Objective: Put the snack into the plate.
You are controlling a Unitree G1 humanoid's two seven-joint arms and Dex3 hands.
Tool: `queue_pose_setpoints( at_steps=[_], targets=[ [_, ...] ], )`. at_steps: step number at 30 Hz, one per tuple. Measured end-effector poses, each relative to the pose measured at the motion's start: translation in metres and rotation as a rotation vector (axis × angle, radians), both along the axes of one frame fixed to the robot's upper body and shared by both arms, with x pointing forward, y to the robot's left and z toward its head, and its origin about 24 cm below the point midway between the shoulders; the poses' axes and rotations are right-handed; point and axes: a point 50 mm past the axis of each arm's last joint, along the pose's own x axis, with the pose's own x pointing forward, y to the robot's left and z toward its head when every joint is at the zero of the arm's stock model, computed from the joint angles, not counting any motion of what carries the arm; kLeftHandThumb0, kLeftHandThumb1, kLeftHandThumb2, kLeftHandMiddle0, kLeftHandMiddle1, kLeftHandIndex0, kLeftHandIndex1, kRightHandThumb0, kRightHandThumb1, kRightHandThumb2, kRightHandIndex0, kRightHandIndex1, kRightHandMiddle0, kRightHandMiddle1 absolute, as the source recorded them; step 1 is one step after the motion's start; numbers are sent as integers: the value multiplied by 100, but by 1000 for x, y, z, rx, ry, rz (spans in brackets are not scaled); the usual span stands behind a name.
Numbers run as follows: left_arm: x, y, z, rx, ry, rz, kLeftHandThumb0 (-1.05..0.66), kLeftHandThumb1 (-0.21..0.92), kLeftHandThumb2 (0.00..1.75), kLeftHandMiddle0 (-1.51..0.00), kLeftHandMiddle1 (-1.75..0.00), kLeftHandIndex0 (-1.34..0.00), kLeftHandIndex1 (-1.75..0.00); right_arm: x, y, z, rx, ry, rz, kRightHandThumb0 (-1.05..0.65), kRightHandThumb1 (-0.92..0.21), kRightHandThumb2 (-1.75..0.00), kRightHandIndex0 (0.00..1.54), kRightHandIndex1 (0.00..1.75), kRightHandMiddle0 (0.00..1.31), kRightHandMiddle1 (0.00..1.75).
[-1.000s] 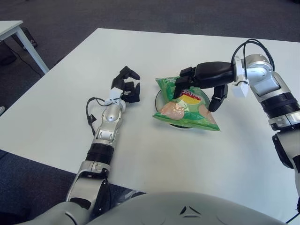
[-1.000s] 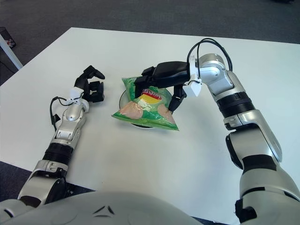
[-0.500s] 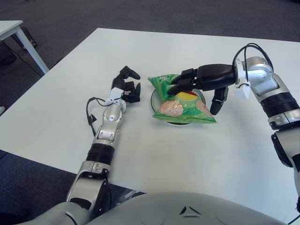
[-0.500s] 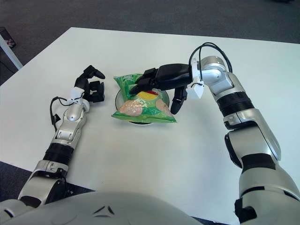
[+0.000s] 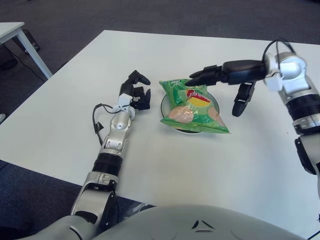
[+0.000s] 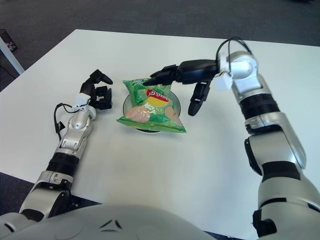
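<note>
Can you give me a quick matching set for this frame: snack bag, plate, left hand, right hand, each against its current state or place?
1. snack bag
2. plate
3. left hand
4. right hand

A. fingers spread, holding nothing, above the bag's far edge
B. lying on the plate
C. mostly covered, rim showing
D. idle, left of the plate

Pairs: 1-B, 2-C, 3-D, 4-A

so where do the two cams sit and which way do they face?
Left eye view: head-mounted, looking forward and down at the white table; both arms show, torso at bottom edge.
Right eye view: same head, slightly to the right, same aim.
Shared: green crinkly snack bag lying on the dark round plate, open right hand above it, left hand beside.
</note>
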Motion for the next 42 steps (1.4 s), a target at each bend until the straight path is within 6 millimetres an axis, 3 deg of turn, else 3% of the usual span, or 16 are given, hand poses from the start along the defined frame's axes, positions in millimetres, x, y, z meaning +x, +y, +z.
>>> queue_pose_setpoints(
  at_steps=[4,7,14,21,28,33,36,38,42],
  targets=[
    [1,0,-1,5,0,-2,-47,35,127,-122,-175,-58,-175,3,-10,26,26,-37,-32,-103,-83,-15,0,0,0,0],
    [1,0,-2,6,0,-2,-47,36,127,-122,-175,-58,-175,9,-20,33,70,-21,-92,-104,-84,-15,0,0,0,0],
    [2,0,-1,6,-2,-2,-47,36,126,-122,-175,-58,-175,20,-46,29,221,75,-289,-101,-85,-16,1,0,1,1],
    [3,1,-4,5,11,-8,-46,36,126,-121,-175,-57,-175,24,-58,29,312,98,-419,-90,-64,-46,9,4,0,30],
    [3,5,-5,0,11,-10,-46,37,125,-121,-175,-57,-175,34,-61,11,441,102,-542,-80,-55,-63,16,12,0,47],
    [5,4,-3,-6,5,-14,-46,37,125,-121,-175,-57,-175,29,-67,-25,609,125,-642,-65,-48,-82,9,70,0,77],
    [5,4,-4,-7,8,-13,-46,37,125,-121,-175,-57,-175,25,-70,-53,698,204,-735,-42,-39,-105,15,122,0,128],
    [5,5,-4,-8,9,-13,-46,37,125,-121,-175,-57,-175,24,-74,-69,775,268,-822,-22,-50,-98,29,140,10,151],
    [5,5,-4,-9,10,-12,-46,37,125,-121,-175,-57,-175,22,-77,-90,875,356,-950,-5,-49,-105,49,154,25,170]
  ],
)
